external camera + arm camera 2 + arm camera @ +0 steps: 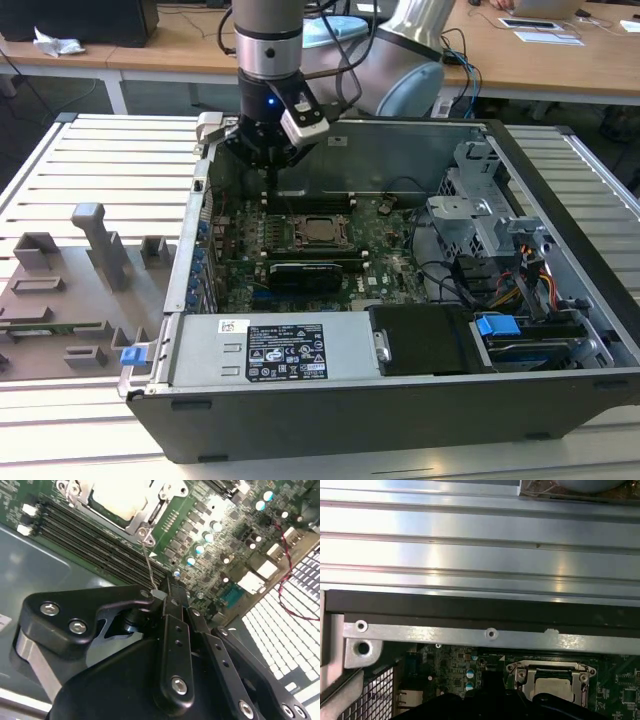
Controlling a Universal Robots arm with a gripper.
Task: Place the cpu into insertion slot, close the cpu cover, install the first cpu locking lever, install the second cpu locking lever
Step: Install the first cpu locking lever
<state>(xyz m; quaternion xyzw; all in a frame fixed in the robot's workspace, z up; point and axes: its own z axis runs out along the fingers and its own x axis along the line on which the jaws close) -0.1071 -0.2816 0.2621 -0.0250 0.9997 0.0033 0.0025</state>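
In the second wrist view the gripper [161,595] sits closest. Its black jaws are pressed together, at the pale tip of a thin wire locking lever [148,562]. From that tip the lever runs, raised at a slant, to its hinge end at a corner of the insertion slot [318,231].

Beyond it the cpu [119,497] lies flat in the slot. Its pale top shows through the window of the cpu cover [156,511], which looks to be folded down over the chip. The step in hand is therefore, I judge, a lever install. Whether this is the first or the second lever I cannot tell, since the far side of the socket is cut off here.

Finishing the step would call for a steady downward arc with the shut jaws pushing the wire, then a small sideways push to tuck it under its catch.

Farther off, the exterior view shows the open computer case [400,410] resting on the slatted desk [110,160], with the arm [268,40] reaching in from above.
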